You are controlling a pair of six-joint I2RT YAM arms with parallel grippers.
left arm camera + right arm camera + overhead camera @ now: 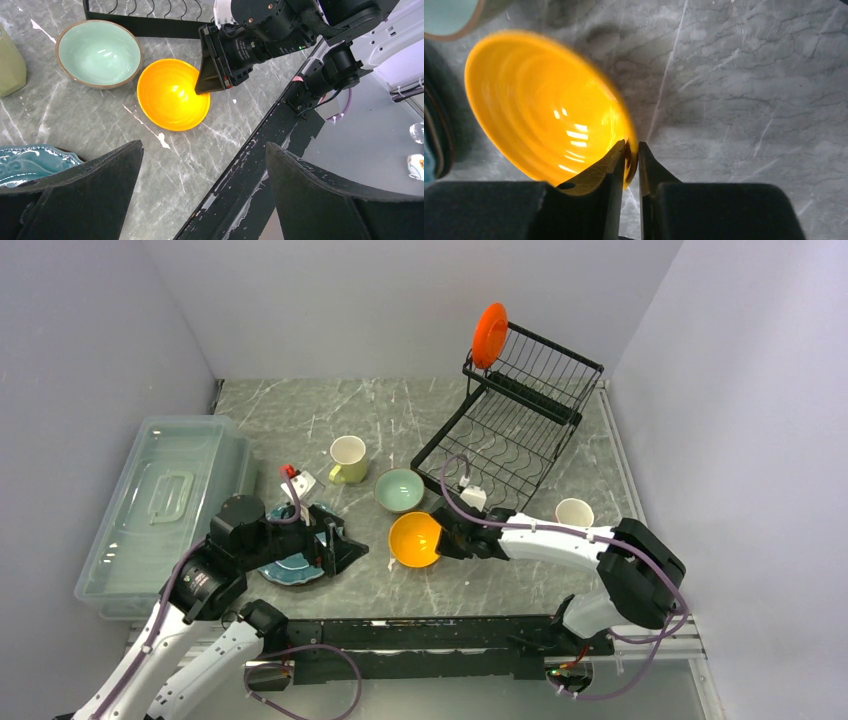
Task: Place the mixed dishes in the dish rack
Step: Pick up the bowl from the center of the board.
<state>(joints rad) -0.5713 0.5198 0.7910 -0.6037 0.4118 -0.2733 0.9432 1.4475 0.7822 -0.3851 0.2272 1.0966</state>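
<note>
Glossy orange-yellow ceramic bowl: tilted, rim pinched between the fingers of the right claw, over the grey marbled worktop. Left claw: spread wide, empty, above the teal plates. Black wire dish rack: far right corner, with a small orange-red plate upright on its raised tier. Pale green bowl: just beside the gripped bowl.

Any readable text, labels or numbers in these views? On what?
None readable.
White print on the right arm's black wrist housing: too small to read.
orange-yellow bowl, dish rack, clear bin: no markings seen.
</note>
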